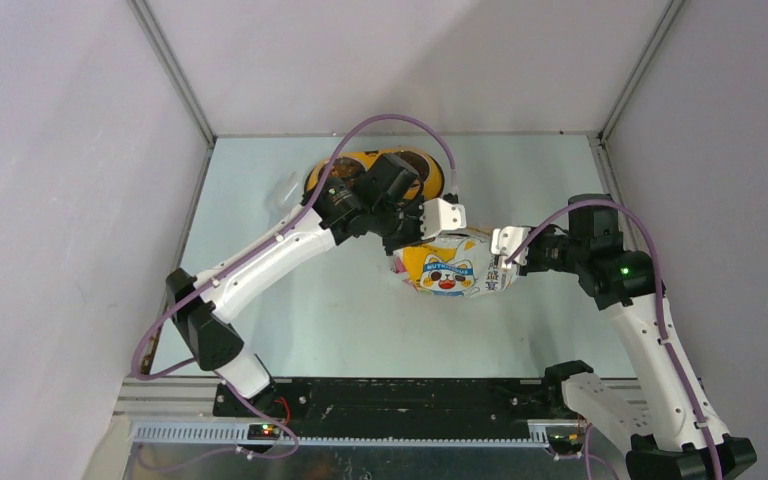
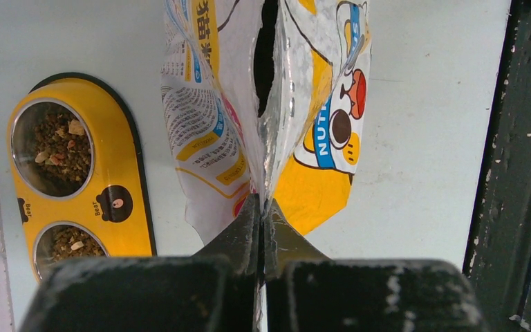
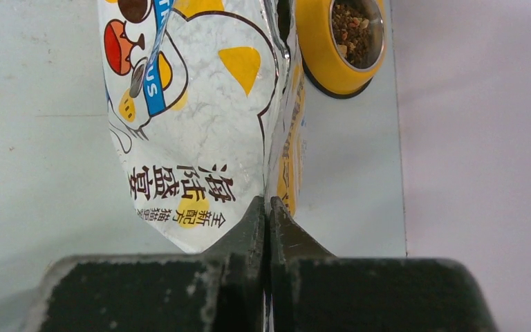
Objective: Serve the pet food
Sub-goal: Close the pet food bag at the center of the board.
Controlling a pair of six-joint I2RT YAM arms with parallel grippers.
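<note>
The foil bag [image 1: 452, 268] with the cartoon cat hangs between my two arms above mid-table. My left gripper [image 1: 440, 222] is shut on its left edge, and in the left wrist view the jaws [image 2: 263, 204] pinch the bag's seam [image 2: 207, 111]. My right gripper [image 1: 508, 245] is shut on the opposite edge, its jaws [image 3: 267, 202] pressed on the foil [image 3: 193, 117]. A dark slit in the bag [image 2: 266, 55] shows where it gapes. Brown pet food [image 2: 59, 149] lies in both steel cups of the yellow double bowl [image 2: 114, 173], which also shows in the right wrist view [image 3: 318, 48].
The yellow bowl [image 1: 432, 180] sits at the back of the table, partly under my left wrist. A faint clear plastic piece [image 1: 285, 188] lies just left of it. Grey walls close in the table on three sides. A black rail [image 1: 400, 395] runs along the near edge.
</note>
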